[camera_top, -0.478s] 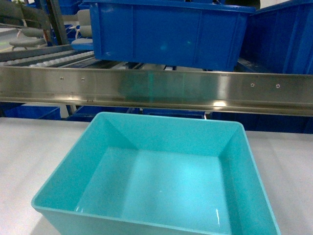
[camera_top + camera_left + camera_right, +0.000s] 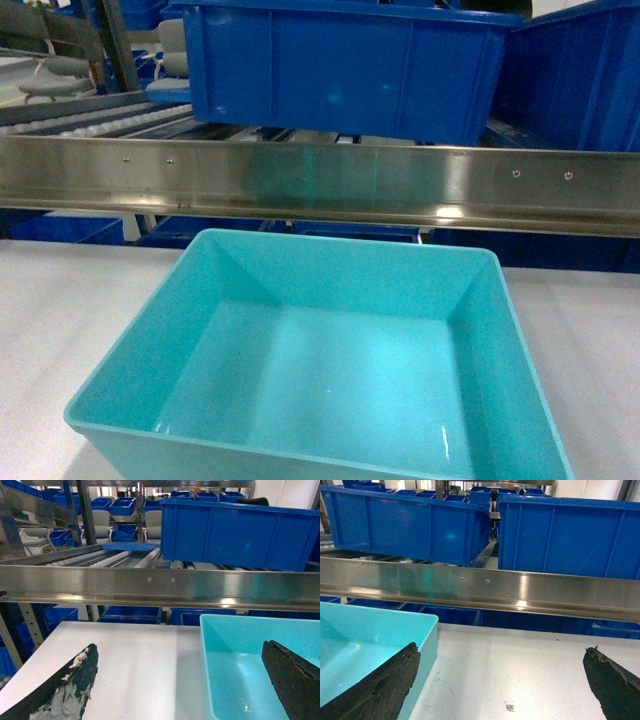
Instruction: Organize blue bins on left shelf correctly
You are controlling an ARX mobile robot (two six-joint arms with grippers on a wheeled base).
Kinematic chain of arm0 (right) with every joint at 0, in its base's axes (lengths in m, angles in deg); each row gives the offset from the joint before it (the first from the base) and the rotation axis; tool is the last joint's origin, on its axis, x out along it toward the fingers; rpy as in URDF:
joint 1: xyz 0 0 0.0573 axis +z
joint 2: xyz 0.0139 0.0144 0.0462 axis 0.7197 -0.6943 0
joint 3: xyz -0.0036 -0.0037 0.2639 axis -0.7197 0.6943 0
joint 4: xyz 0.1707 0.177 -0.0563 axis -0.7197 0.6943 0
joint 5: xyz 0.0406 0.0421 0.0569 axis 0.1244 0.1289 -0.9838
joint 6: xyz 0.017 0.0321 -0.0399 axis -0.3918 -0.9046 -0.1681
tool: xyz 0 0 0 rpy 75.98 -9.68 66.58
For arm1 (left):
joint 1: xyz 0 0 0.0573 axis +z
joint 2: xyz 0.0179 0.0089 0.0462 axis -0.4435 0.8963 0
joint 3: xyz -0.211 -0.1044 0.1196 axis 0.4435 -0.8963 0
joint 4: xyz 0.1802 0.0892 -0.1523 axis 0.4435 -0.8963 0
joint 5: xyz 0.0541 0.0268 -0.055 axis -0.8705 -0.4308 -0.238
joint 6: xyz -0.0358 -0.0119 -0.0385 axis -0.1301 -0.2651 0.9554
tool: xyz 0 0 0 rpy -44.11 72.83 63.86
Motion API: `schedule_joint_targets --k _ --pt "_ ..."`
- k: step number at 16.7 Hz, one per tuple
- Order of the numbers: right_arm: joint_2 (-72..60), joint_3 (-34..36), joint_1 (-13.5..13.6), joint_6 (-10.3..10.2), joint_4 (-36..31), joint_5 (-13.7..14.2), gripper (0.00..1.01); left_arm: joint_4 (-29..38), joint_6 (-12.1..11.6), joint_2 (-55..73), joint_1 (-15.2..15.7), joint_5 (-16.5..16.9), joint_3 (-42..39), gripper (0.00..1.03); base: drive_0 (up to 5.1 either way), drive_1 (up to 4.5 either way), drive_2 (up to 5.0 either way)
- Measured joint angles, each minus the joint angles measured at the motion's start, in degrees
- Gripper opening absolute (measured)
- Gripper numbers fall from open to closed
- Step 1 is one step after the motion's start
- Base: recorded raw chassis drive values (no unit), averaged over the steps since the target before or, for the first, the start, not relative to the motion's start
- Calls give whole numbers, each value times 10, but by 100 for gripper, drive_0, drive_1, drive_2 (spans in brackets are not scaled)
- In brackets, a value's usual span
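White tabletop [image 2: 40,300] is carrying the turquoise bin [image 2: 320,370], which is sitting empty and upright just in front of the shelf [image 2: 320,180]. Behind the shelf's steel front beam, dark blue tubs [image 2: 340,65] are resting on the roller tracks [image 2: 107,557]. Left gripper [image 2: 180,685] is held back from the bin, pointing level, jaws spread wide. Right gripper [image 2: 502,685] is doing the same, also released. Neither finger pair is touching the plastic, as far as can be seen. Step in hand, by judgement: pre-grasp. Next move calls for both grippers pinching the walls, then lifting the bin clear of the beam.
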Motion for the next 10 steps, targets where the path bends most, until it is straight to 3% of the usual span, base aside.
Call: schedule_joint_targets --k 10 --pt "0 0 0 0 0 0 98 0 0 0 0 0 0 98 0 0 0"
